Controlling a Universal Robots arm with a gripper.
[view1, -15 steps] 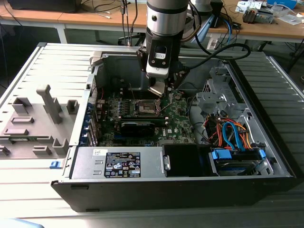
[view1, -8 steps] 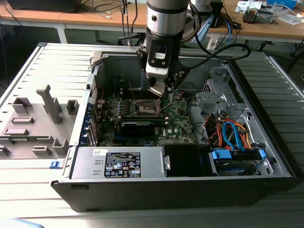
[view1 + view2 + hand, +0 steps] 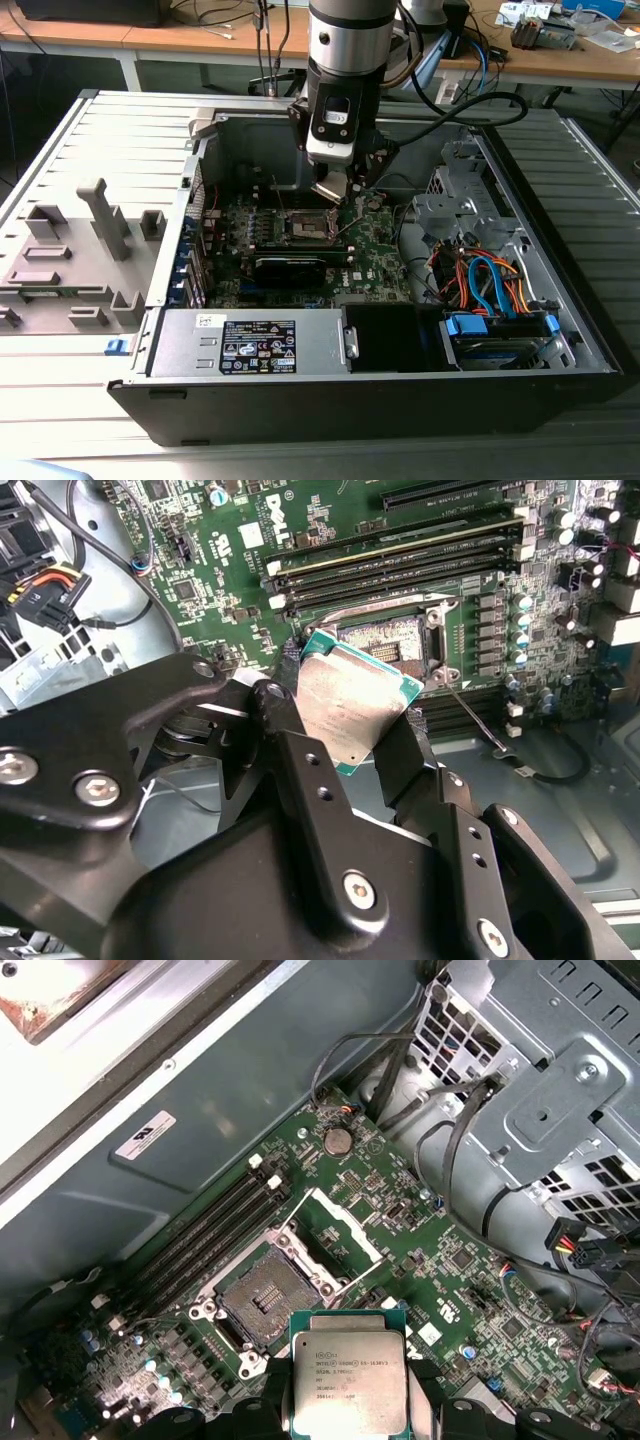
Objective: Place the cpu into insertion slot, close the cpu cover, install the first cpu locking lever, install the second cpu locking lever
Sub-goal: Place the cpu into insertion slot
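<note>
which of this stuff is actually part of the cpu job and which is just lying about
Job: cpu, held in the gripper; slot, empty; cover, raised.
Just there: memory slots; coin cell; power supply; cables.

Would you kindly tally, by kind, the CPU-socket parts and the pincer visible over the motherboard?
cpu: 1
insertion slot: 1
cpu cover: 1
pincer: 1
Total: 4
</note>
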